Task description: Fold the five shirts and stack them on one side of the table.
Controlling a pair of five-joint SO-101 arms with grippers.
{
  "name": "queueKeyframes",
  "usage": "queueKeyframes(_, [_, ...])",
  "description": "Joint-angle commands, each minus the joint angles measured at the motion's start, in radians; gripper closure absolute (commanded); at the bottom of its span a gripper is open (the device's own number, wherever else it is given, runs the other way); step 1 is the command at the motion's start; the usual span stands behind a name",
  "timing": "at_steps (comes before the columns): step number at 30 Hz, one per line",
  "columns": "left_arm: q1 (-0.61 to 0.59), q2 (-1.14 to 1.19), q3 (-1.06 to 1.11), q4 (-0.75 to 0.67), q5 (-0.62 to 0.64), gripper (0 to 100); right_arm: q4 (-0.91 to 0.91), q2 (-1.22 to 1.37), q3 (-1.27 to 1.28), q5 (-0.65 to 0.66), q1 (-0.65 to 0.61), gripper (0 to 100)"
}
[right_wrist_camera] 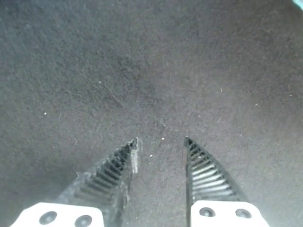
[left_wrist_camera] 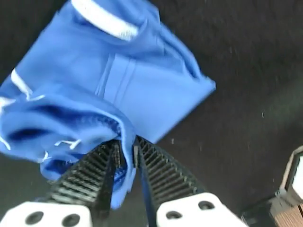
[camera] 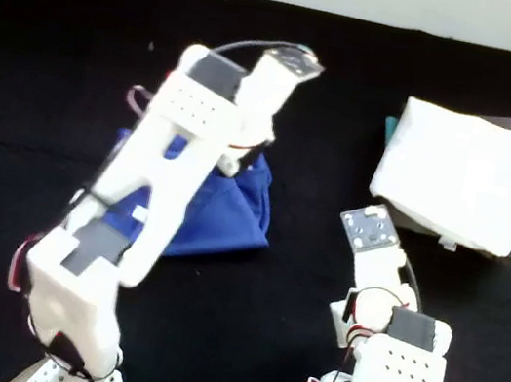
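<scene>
The left gripper (left_wrist_camera: 127,147) pinched a fold of the crumpled blue fabric shirt (left_wrist_camera: 118,80) between its fingers. The right gripper (right_wrist_camera: 160,142) stood partly open, empty.

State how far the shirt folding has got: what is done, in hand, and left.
Done: a white-topped stack of folded shirts sits on the table; its count is unclear. In hand: the left claw is shut on the blue shirt, partly bunched. Left: finish that fold and stack it. The right claw is open, empty.
</scene>
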Motion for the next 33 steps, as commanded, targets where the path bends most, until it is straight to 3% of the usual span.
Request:
queueKeyframes(1, [0.016,0.110,-0.168,-0.021,0.012,99,-0.018,-0.015,-0.002,0.002,0.010,86.0])
queueKeyframes(3, [0.016,0.166,-0.259,-0.003,0.041,97,-0.045,-0.015,0.013,0.002,0.010,86.0])
queueKeyframes(8, [-0.015,0.209,-0.484,0.161,0.072,81,-0.133,-0.015,0.090,0.002,0.007,86.0])
queueKeyframes(15, [-0.196,0.134,-0.486,0.161,0.068,84,-0.251,-0.015,0.166,0.002,0.005,86.0])
queueKeyframes(19, [-0.295,0.189,-0.360,0.160,0.064,100,-0.329,-0.015,0.214,0.002,0.005,86.0])
queueKeyframes(20, [-0.302,0.214,-0.323,0.160,0.064,98,-0.340,-0.015,0.225,0.002,0.005,86.0])
queueKeyframes(26, [-0.252,0.357,-0.220,0.114,0.072,99,-0.375,-0.015,0.255,0.002,0.005,86.0])
queueKeyframes(33, [-0.071,0.444,-0.213,0.092,0.129,99,-0.386,-0.015,0.259,0.002,0.005,86.0])
